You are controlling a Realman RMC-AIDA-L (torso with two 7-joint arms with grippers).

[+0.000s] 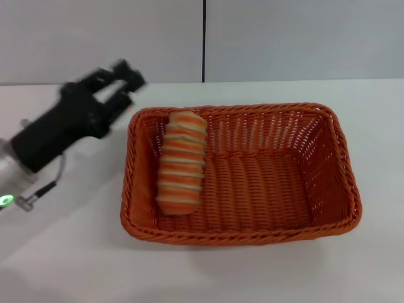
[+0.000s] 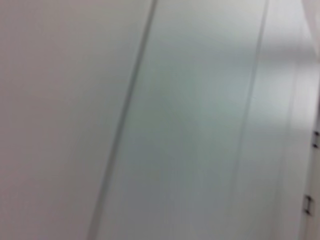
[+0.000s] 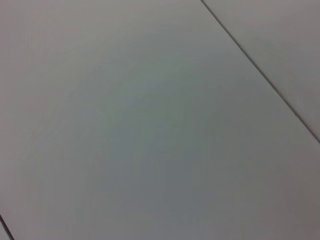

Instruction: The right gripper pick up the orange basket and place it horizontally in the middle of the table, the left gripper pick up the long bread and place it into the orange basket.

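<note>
The long bread [image 1: 181, 164] lies inside the orange basket [image 1: 240, 173], against its left wall, mid-table [image 1: 76, 265]; the left gripper [image 1: 123, 79] hangs empty beside the rim, fingers spread; the right gripper is unseen; the bread looks light and ridged, best pinched across its middle.

Left end effector [image 1: 123, 79] blurred; right end effector out of view
</note>
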